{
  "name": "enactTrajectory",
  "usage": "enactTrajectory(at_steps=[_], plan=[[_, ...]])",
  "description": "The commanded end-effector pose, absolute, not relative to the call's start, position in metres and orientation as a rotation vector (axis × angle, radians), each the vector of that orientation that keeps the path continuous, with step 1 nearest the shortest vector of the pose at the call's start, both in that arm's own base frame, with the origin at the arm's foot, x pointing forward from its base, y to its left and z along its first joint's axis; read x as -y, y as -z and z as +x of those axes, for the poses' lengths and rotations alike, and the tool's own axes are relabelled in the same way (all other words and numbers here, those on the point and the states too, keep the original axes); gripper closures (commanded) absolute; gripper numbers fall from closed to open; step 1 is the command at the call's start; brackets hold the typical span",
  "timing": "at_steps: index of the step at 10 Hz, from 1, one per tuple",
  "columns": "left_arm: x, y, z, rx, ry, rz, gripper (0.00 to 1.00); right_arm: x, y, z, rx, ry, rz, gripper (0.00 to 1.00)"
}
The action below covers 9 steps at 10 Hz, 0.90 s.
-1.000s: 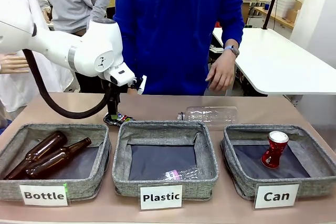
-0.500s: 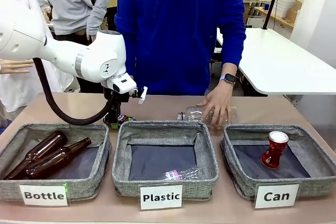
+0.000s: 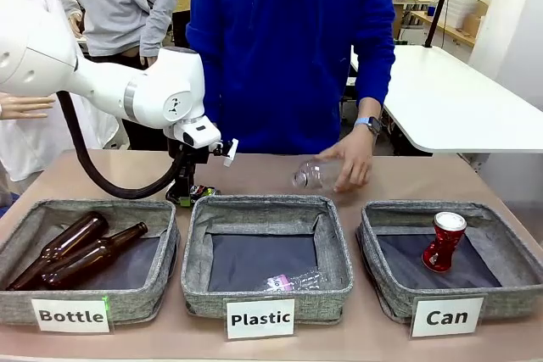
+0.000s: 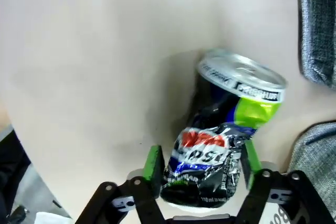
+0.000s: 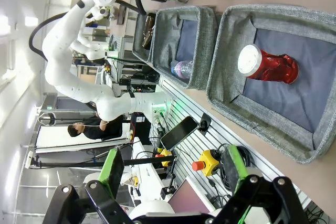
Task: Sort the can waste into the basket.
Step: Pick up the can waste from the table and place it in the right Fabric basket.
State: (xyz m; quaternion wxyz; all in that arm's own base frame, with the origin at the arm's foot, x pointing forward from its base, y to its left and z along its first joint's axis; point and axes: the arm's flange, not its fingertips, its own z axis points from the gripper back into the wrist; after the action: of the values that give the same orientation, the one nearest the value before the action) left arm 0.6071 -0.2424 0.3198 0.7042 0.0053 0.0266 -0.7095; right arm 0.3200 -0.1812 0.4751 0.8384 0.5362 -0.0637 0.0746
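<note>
Right now the left arm (image 3: 102, 82) reaches in from the side with its elbow high and its wrist bent straight down to the table (image 3: 254, 171); it comes down just behind the gap between the "Bottle" basket (image 3: 136, 303) and the "Plastic" basket (image 3: 204, 294). The left gripper (image 3: 183, 191) stands upright there, fingers at the tabletop around the black can (image 3: 198, 194). Seen from the wrist, the left gripper (image 4: 202, 158) has its green pads (image 4: 153, 163) pressed against either side of the black can (image 4: 220, 145); it is clenched on the crumpled lower body, the silver top points away from the fingers, and the can sits on the table.

The right gripper (image 5: 173, 171) hangs well back from the baskets, rolled sideways so the row of baskets runs up its view; its fingers are spread wide with nothing between them.

The red can (image 3: 444, 242) is inside the "Can" basket (image 3: 509, 294), tilted, silver top upward; the right wrist view shows the same red can (image 5: 268, 65) on the dark floor of the "Can" basket (image 5: 223, 61).

Across the table the person's hand (image 3: 352, 158) reaches down with fingers on a clear plastic bottle (image 3: 316, 174) behind the "Plastic" basket; two brown bottles (image 3: 81, 252) lie in the "Bottle" basket.
</note>
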Motion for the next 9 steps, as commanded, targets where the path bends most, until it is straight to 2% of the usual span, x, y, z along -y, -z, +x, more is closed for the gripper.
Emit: enactTrajectory(at_steps=[1, 2, 3, 4, 5, 6, 9], plan=[[0.241, -0.323, 0.61, -0.059, 1.599, -0.018, 0.63, 0.181, -0.475, 0.318, 0.151, -0.167, 1.122, 0.0], [0.24, -0.324, 0.61, -0.058, 1.6, -0.019, 1.0, 0.181, -0.475, 0.318, 0.151, -0.167, 1.122, 0.0], [0.239, -0.327, 0.61, -0.053, 1.604, -0.034, 1.0, 0.181, -0.475, 0.318, 0.151, -0.167, 1.122, 0.0], [0.237, -0.33, 0.61, -0.045, 1.598, -0.037, 0.96, 0.181, -0.475, 0.318, 0.151, -0.167, 1.122, 0.0], [0.231, -0.334, 0.609, -0.033, 1.603, -0.068, 1.0, 0.181, -0.475, 0.318, 0.151, -0.167, 1.122, 0.0], [0.223, -0.343, 0.608, -0.007, 1.59, -0.074, 1.0, 0.181, -0.475, 0.318, 0.151, -0.167, 1.122, 0.0], [0.151, -0.421, 0.578, 0.135, 1.538, -0.242, 1.0, 0.181, -0.475, 0.318, 0.151, -0.167, 1.122, 0.0]])
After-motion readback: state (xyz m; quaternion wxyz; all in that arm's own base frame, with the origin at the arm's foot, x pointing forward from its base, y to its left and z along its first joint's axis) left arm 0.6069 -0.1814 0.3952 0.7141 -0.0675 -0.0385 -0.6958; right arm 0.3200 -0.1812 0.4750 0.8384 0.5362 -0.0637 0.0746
